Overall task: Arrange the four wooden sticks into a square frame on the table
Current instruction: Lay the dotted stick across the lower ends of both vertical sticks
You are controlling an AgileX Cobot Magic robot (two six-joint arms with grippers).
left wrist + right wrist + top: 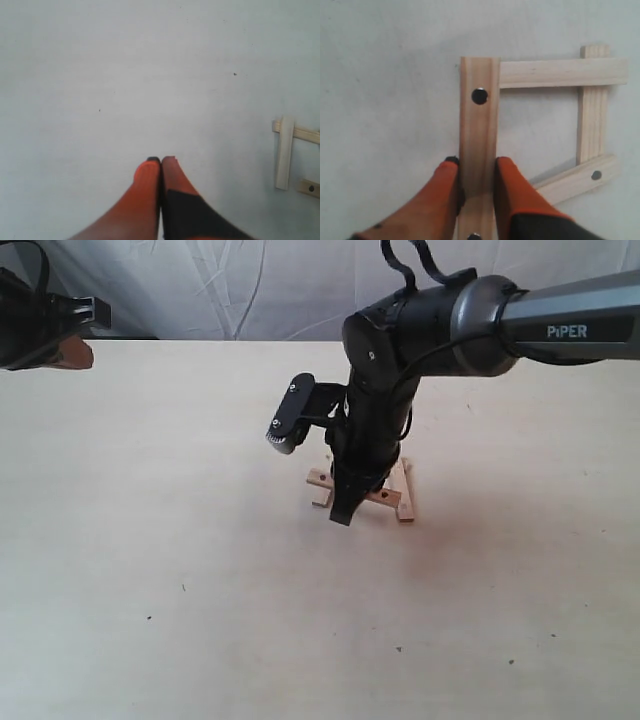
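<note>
Closest up, my right end effector pinches the holed stick across its width. Its long axis runs in line with my reach, the stick held above the tabletop. My left end effector, closed and empty, sits well apart.

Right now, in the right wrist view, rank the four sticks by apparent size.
Largest: gripped holed stick, nearest the camera.
Next: two plain sticks, about alike.
Smallest: other holed stick, partly hidden behind a finger.
</note>
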